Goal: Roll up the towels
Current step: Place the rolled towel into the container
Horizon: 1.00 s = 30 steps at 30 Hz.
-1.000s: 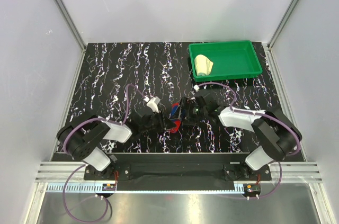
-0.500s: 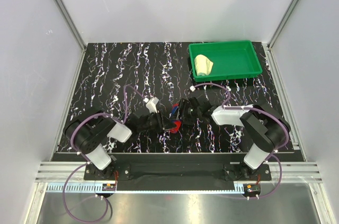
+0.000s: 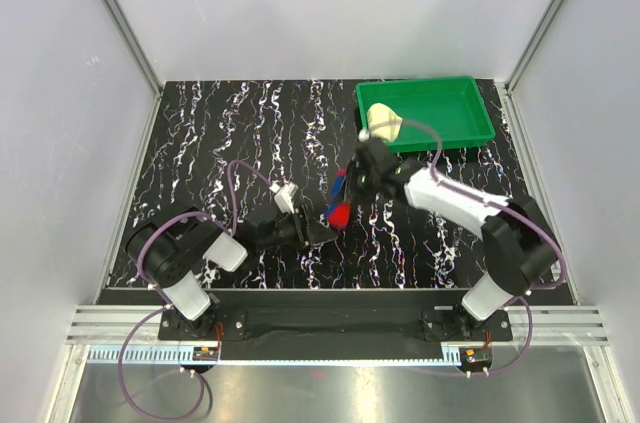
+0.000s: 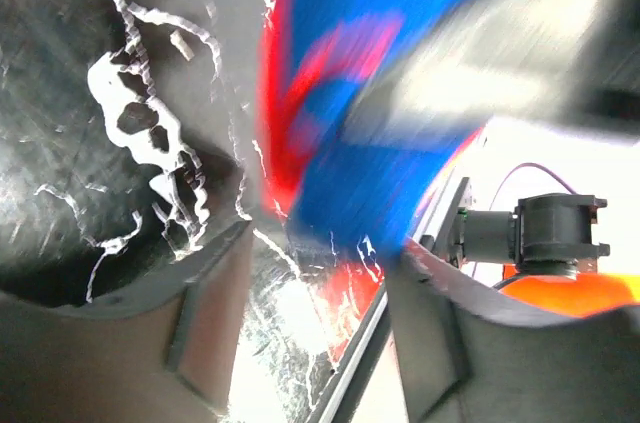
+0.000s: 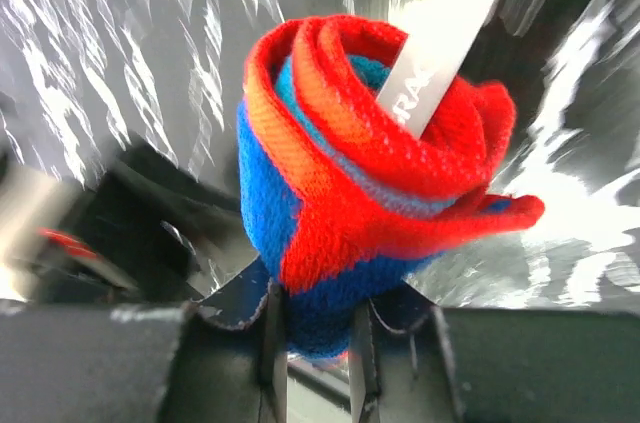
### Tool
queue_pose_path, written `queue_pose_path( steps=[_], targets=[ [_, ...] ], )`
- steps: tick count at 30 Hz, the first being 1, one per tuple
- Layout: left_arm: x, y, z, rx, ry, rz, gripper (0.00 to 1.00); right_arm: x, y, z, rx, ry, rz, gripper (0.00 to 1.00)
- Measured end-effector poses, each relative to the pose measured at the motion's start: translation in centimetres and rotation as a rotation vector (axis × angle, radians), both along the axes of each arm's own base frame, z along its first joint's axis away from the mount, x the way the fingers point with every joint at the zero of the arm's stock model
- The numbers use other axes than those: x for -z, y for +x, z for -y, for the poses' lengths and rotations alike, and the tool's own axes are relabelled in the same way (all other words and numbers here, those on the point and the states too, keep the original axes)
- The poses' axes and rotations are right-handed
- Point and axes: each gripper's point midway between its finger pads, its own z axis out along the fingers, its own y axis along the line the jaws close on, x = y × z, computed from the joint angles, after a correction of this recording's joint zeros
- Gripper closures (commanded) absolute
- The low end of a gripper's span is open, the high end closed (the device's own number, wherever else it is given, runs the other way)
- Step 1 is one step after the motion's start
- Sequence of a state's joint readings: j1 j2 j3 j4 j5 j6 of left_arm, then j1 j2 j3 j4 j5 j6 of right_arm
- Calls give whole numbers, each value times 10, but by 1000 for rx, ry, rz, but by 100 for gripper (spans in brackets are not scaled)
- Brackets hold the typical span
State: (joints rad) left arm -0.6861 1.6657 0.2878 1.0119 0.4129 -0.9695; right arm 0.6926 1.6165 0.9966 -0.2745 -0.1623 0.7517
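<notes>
The red towel [image 3: 340, 207] with blue patterns is rolled into a tight bundle and hangs above the mat's middle. My right gripper [image 3: 352, 186] is shut on its lower end; in the right wrist view the roll [image 5: 360, 193] stands out from between the jaws of that gripper [image 5: 315, 343], a white label [image 5: 445, 28] poking from its core. My left gripper [image 3: 316, 233] lies low just in front of the roll, open, with nothing between its fingers [image 4: 215, 323]; the towel [image 4: 380, 133] shows blurred beyond the tips. The pale yellow towel [image 3: 383, 123] lies in the tray.
A green plastic tray [image 3: 450, 113] stands at the back right of the black marbled mat [image 3: 220, 133]. White walls and aluminium posts close in the workspace on three sides. Purple cables loop from both arms.
My right gripper shut on the rolled red towel and carried it up and away toward the back. My left gripper opened and let the roll go, staying low.
</notes>
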Motion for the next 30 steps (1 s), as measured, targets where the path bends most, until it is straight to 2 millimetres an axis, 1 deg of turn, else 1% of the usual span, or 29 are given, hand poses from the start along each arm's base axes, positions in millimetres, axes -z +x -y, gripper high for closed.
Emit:
queue_pose_path(
  steps=[1, 2, 3, 4, 6, 8, 9, 10, 11, 12, 13, 14, 16, 18, 19, 22, 24, 27, 30],
  targets=[
    [-2, 0, 0, 3, -6, 14, 39, -17, 14, 5, 7, -19, 34, 92],
    [3, -4, -3, 6, 7, 5, 39, -38, 31, 12, 24, -31, 72, 92],
    [13, -10, -8, 10, 31, -21, 39, -62, 53, 19, 41, -36, 131, 93],
    [15, -15, -9, 22, 24, -29, 39, -85, 71, 27, 63, -37, 184, 93],
    [14, -16, -8, 32, 16, -22, 39, -140, 113, 54, 123, -55, 317, 93],
    [14, -17, -7, 42, 7, -18, 40, -186, 144, 87, 179, -106, 425, 93],
    [14, -17, -6, 46, 3, -15, 41, -202, 159, 103, 206, -146, 471, 93],
    [14, -17, -6, 50, 0, -14, 41, -214, 171, 117, 225, -192, 501, 93],
    [14, -18, -5, 53, -3, -12, 41, -222, 184, 129, 240, -239, 524, 93],
    [15, -18, -5, 56, -6, -12, 41, -222, 194, 137, 246, -277, 534, 93],
    [14, -18, -4, 60, -10, -8, 41, -220, 206, 147, 251, -326, 533, 94],
    [14, -18, -4, 62, -12, -7, 41, -212, 218, 156, 252, -375, 519, 94],
    [14, -18, -3, 66, -16, -4, 42, -185, 239, 171, 244, -469, 471, 94],
    [15, -19, -3, 72, -20, -2, 42, -148, 258, 185, 228, -569, 404, 95],
    [15, -19, -2, 74, -21, -2, 42, -124, 265, 193, 212, -621, 358, 96],
    [15, -19, -1, 81, -27, 1, 43, -75, 278, 210, 178, -715, 258, 98],
    [16, -19, 0, 87, -30, 1, 43, -48, 289, 217, 163, -747, 214, 97],
    [15, -18, 4, 101, -36, 1, 44, -21, 299, 226, 151, -780, 184, 97],
    [15, -16, 8, 115, -44, 1, 44, -1, 301, 232, 132, -802, 152, 98]
  ],
)
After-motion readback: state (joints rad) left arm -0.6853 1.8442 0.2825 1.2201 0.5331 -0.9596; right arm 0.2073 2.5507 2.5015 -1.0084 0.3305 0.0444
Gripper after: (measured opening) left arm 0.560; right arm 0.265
